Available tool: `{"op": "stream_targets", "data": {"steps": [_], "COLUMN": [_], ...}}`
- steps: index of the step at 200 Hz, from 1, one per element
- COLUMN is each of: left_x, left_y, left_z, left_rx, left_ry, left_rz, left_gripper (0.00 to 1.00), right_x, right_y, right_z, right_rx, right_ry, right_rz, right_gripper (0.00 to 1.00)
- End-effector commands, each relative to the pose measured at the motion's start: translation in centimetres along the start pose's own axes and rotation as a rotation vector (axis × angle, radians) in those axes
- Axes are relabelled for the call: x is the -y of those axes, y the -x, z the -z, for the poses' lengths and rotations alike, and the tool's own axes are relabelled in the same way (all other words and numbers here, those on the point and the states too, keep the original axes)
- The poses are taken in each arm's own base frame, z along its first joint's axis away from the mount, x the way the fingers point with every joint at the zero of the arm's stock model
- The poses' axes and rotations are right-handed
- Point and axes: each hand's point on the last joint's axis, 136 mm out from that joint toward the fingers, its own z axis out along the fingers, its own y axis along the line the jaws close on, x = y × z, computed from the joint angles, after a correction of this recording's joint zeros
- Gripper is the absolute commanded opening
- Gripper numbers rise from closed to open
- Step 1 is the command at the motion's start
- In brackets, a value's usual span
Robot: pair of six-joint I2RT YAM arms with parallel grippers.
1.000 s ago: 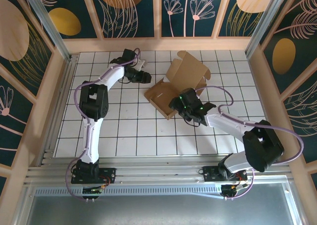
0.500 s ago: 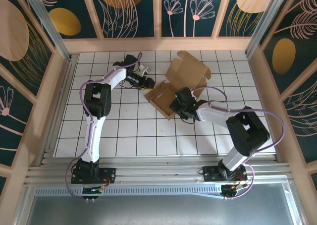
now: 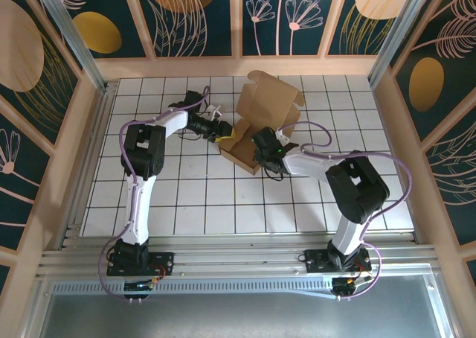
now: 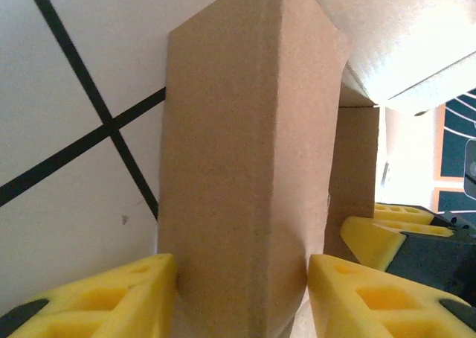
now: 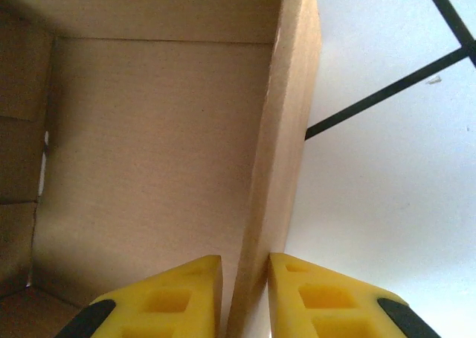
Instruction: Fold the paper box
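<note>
The paper box (image 3: 269, 106) is brown cardboard standing half formed at the middle back of the tiled table, with its lid flap raised. My left gripper (image 3: 227, 133) is at the box's left corner. In the left wrist view that corner (image 4: 238, 129) stands between the yellow fingers (image 4: 111, 301), which are part open around it, so the left gripper (image 4: 242, 263) is not yet shut on it. My right gripper (image 3: 262, 146) is at the near right wall. In the right wrist view this wall (image 5: 286, 129) runs between the pads (image 5: 327, 293), and the right gripper (image 5: 245, 260) is shut on it.
The white table (image 3: 193, 196) has a black grid and is fenced by wooden walls (image 3: 67, 144) on the left, back and right. A metal rail (image 3: 238, 260) runs along the near edge by the arm bases. In the left wrist view a finger (image 4: 372, 234) of the right arm shows behind the box.
The right gripper moved down and closed on the box wall. The left gripper moved right onto the box corner. The box shifted left and its lid swung.
</note>
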Motion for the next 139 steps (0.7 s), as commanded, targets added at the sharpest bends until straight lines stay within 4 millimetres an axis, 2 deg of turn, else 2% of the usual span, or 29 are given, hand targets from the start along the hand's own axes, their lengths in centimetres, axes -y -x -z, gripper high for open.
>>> {"op": "stream_targets", "data": {"steps": [1,21,37,64,81,97,139], "left_x": [3.6,3.9,3.2,0.9,-1.2,-2.2,-3.8], "left_y": [0.6,0.5,0.0,-0.9,-0.9,-0.7,0.3], "left_z": [1.0,0.9,0.4,-0.8,-1.1,-1.0,-0.8], "left_rx": [0.020,0.015,-0.004,-0.052,-0.052,-0.053,-0.055], "left_ry": [-0.065,-0.054,0.007,0.165,0.273,0.352,0.584], "left_rz": [-0.053,-0.061,-0.067,-0.093,-0.090,-0.107,-0.225], "left_gripper": [0.51,0.51,0.50,0.51,0.50,0.50,0.37], "right_x": [0.9,0.7,0.5,0.0,-0.3,-0.5,-0.9], "right_y": [0.4,0.1,0.0,0.0,0.1,0.1,0.0], "right_z": [-0.5,-0.8,-0.8,-0.7,-0.6,-0.6,-0.5], "right_rx": [0.050,0.046,0.046,0.051,0.053,0.050,0.046], "right_ry": [-0.085,-0.084,-0.083,-0.079,-0.073,-0.068,-0.055], "right_rz": [0.074,0.084,0.088,0.099,0.103,0.106,0.109], "right_gripper": [0.23,0.23,0.23,0.23,0.23,0.23,0.24]}}
